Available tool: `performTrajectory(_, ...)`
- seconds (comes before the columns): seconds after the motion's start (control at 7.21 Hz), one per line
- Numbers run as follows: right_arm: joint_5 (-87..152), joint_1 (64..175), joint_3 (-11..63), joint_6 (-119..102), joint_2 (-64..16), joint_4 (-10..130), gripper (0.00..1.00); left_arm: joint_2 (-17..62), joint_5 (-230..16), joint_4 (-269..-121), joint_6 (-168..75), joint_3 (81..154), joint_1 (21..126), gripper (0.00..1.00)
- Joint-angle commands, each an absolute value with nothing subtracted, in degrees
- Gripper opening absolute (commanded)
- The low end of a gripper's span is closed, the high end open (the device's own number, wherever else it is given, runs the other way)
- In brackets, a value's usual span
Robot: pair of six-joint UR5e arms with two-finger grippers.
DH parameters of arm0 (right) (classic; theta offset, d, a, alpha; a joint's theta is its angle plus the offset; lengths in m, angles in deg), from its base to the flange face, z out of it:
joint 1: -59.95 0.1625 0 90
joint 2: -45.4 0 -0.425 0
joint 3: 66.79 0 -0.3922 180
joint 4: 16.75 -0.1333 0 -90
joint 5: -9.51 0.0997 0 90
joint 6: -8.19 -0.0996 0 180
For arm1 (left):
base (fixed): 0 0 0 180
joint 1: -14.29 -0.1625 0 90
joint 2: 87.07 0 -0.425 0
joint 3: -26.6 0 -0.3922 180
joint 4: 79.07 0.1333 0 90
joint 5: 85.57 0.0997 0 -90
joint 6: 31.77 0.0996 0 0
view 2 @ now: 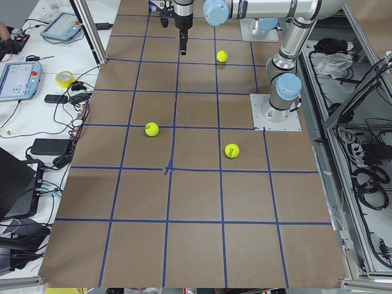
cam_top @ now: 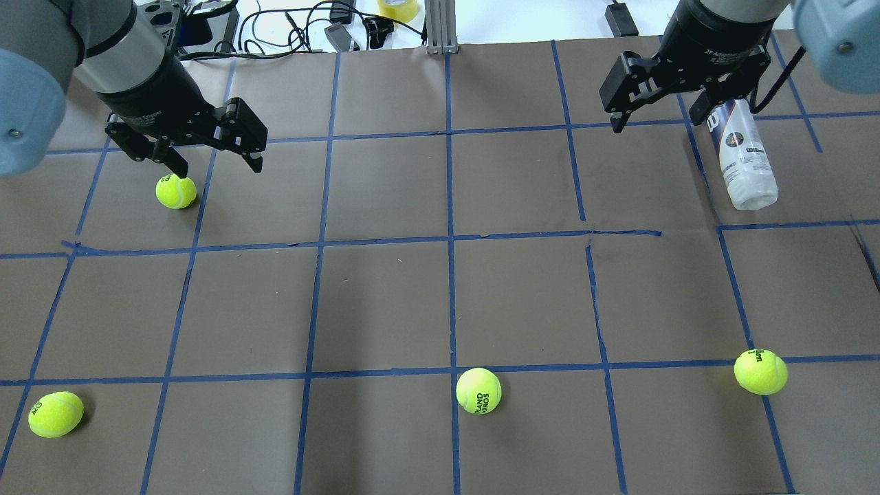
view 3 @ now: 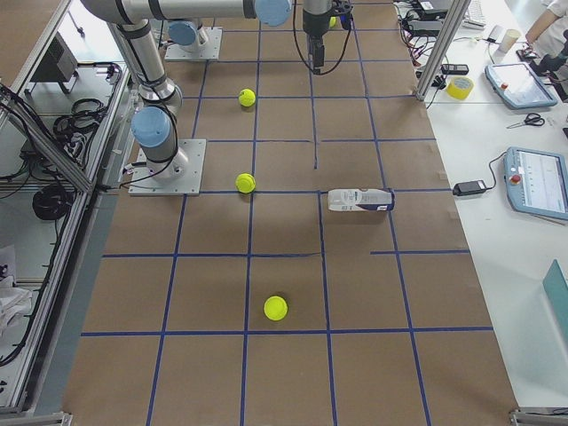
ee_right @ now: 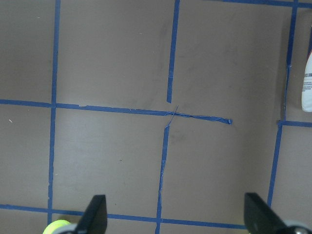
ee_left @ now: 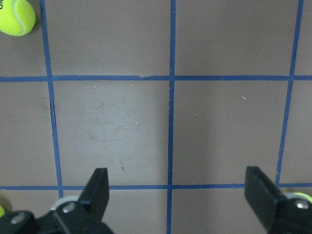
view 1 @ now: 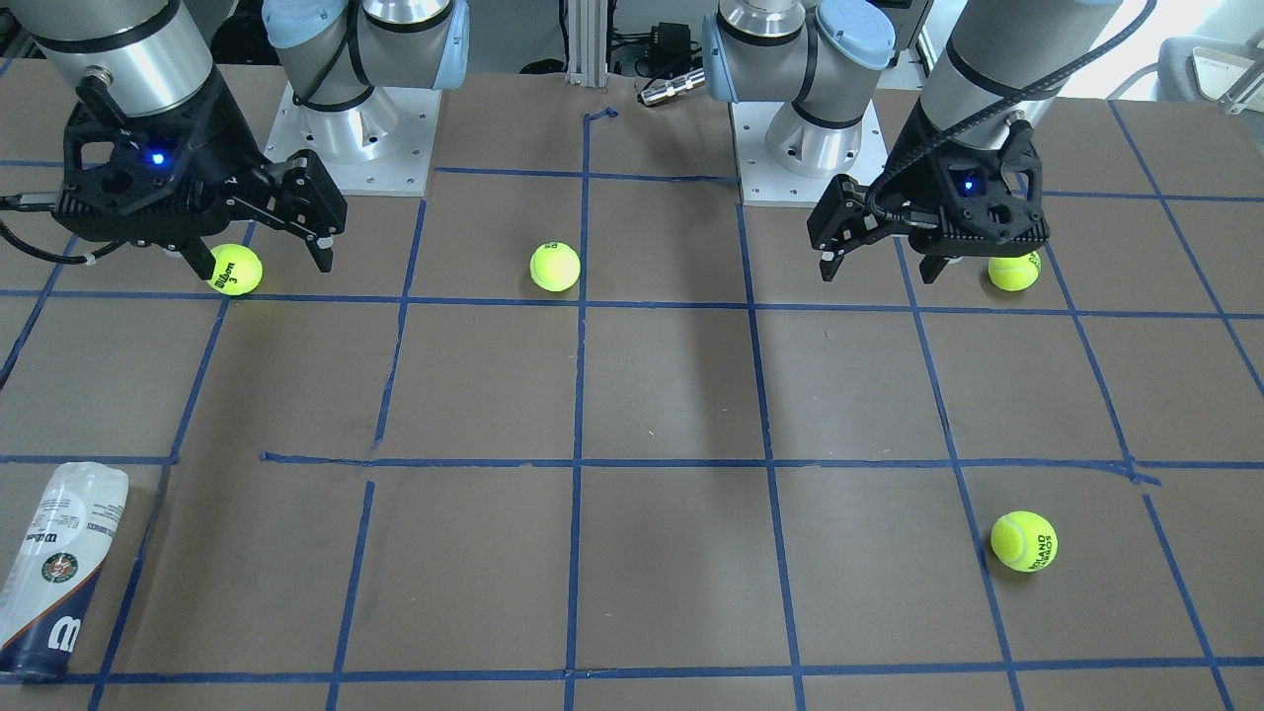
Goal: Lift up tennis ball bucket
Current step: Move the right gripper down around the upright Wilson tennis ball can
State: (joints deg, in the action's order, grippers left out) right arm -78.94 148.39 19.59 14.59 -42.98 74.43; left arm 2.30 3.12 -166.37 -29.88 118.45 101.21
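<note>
The tennis ball bucket [cam_top: 748, 161] lies on its side on the brown table, a clear can with a white and navy label. It also shows in the front-facing view [view 1: 54, 568] and the exterior right view [view 3: 359, 200]. My right gripper [cam_top: 656, 124] is open and empty, up above the table and just to the left of the bucket's navy end. In the right wrist view [ee_right: 176, 217] only the bucket's white edge [ee_right: 307, 87] shows, at the right border. My left gripper [cam_top: 220, 168] is open and empty, far off on the other side, above bare table to one side of a tennis ball [cam_top: 176, 191].
Three more tennis balls lie nearer the robot, at left [cam_top: 55, 414], middle [cam_top: 478, 390] and right [cam_top: 760, 371]. Blue tape lines grid the table [cam_top: 522, 295]. Cables and a tape roll [cam_top: 397, 8] lie past the far edge.
</note>
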Motion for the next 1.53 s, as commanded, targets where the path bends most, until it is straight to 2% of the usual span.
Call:
performTrajectory(0.0, -79.7, 147.6, 19.4, 15.2, -42.1, 74.5, 1.00, 2.3, 3.2, -166.4, -29.9, 118.4, 101.2, 1.00)
performTrajectory(0.28, -79.7, 144.3, 19.7, 14.5, -40.8, 74.7, 1.00, 2.3, 3.1, -166.4, -30.0, 118.4, 101.2, 1.00)
performTrajectory(0.42, -78.8, 138.8, 19.3, 15.1, -38.3, 74.7, 1.00, 2.2, 3.1, -166.4, -30.0, 118.4, 101.3, 1.00)
performTrajectory(0.97, -81.5, 127.5, 15.6, 21.9, -22.3, 88.4, 1.00, 2.3, 3.1, -166.4, -30.0, 118.5, 101.2, 1.00)
performTrajectory(1.39, -81.4, 125.9, 14.9, 28.1, -13.4, 98.4, 1.00, 2.2, 3.2, -166.4, -30.1, 118.5, 101.3, 1.00)
